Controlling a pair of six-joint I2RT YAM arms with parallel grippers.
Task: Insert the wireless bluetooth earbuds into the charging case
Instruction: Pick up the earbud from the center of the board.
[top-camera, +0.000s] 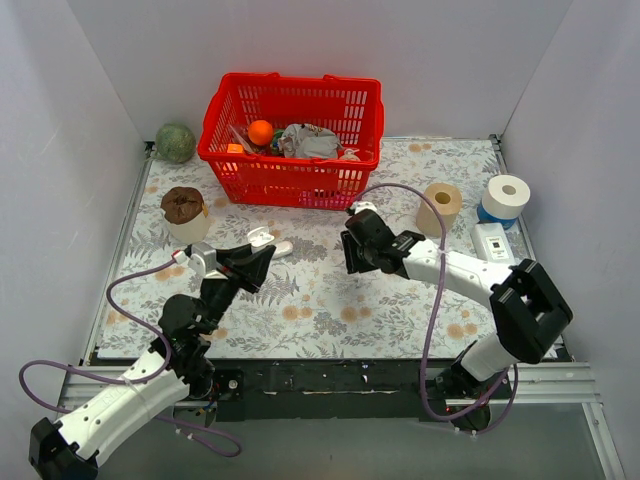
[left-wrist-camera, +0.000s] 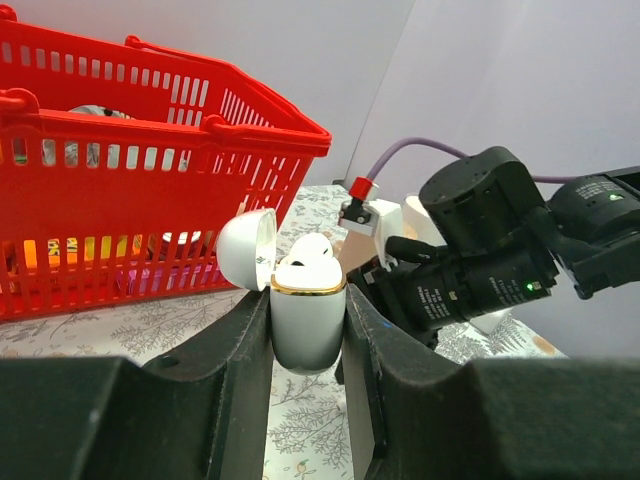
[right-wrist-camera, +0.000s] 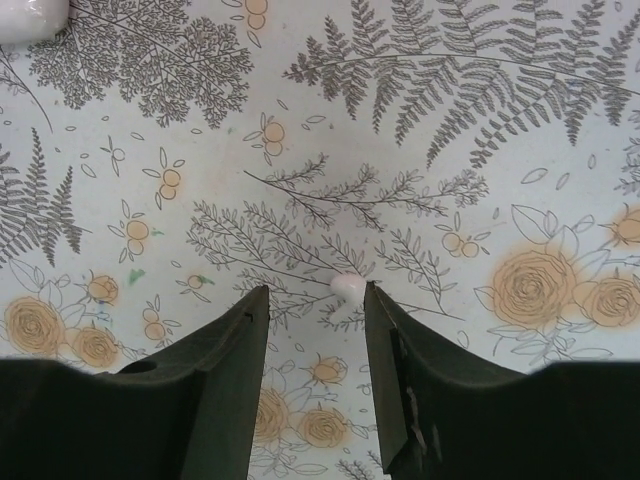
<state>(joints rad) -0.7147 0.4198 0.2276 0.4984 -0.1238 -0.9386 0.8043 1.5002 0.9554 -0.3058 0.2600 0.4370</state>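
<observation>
My left fingers (left-wrist-camera: 232, 370) pinch the open case (left-wrist-camera: 306, 320), one earbud (left-wrist-camera: 305, 250) already seated in it. My right fingers (right-wrist-camera: 225, 380) stand spread over the bench (right-wrist-camera: 450, 150), the loose earbud (right-wrist-camera: 347, 287) lying off-centre between their tips. Closing like this, I reckon, could flick that glossy bud away, and tilting the case could spill the first.

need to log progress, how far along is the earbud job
Done: the left gripper clamps the open case, one earbud apparently seated in it. In hand: the right gripper, jaws apart, hangs over a second earbud on the mat. Left: pick that up and seat it.
</observation>
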